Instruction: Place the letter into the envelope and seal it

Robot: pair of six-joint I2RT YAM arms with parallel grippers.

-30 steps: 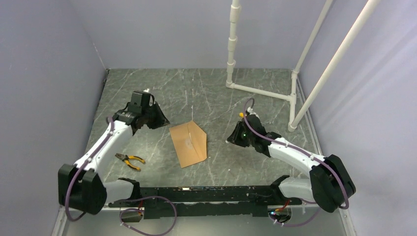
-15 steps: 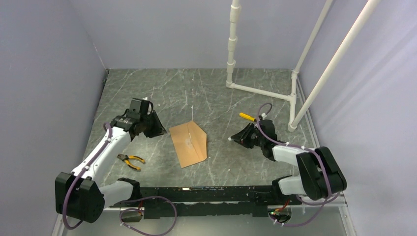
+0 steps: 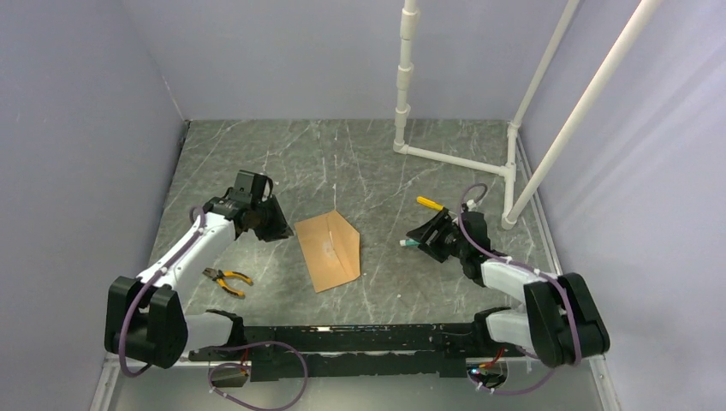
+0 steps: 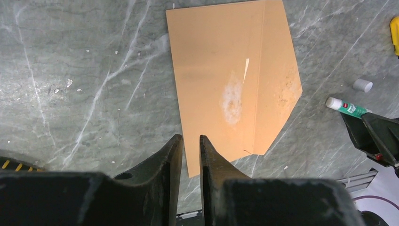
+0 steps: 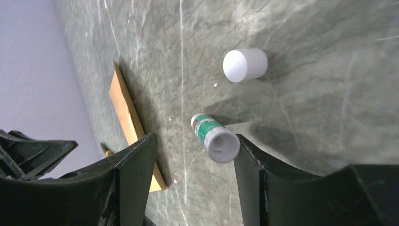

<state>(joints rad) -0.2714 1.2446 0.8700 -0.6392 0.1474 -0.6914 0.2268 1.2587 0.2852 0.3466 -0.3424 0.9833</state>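
Note:
The brown envelope [image 3: 328, 248] lies flat mid-table with its pointed flap open to the right; it also shows in the left wrist view [image 4: 235, 80] with a pale smear. The letter is not in view. My left gripper [image 3: 270, 224] hovers at the envelope's left edge, and its fingers [image 4: 190, 137] are almost together and empty. My right gripper [image 3: 425, 240] is open low over the table. A green-and-white glue stick [image 5: 214, 138] lies between its fingers, against one of them. The stick's white cap [image 5: 244, 65] lies apart.
Yellow-handled pliers [image 3: 226, 278] lie at the front left. A yellow-handled tool [image 3: 430, 204] lies behind my right gripper. A white pipe frame [image 3: 454, 158] stands at the back right. Grey walls close in the table.
My right gripper has opened wider, with the glue stick now lying on the table in front of it. My left gripper has shifted slightly toward the envelope.

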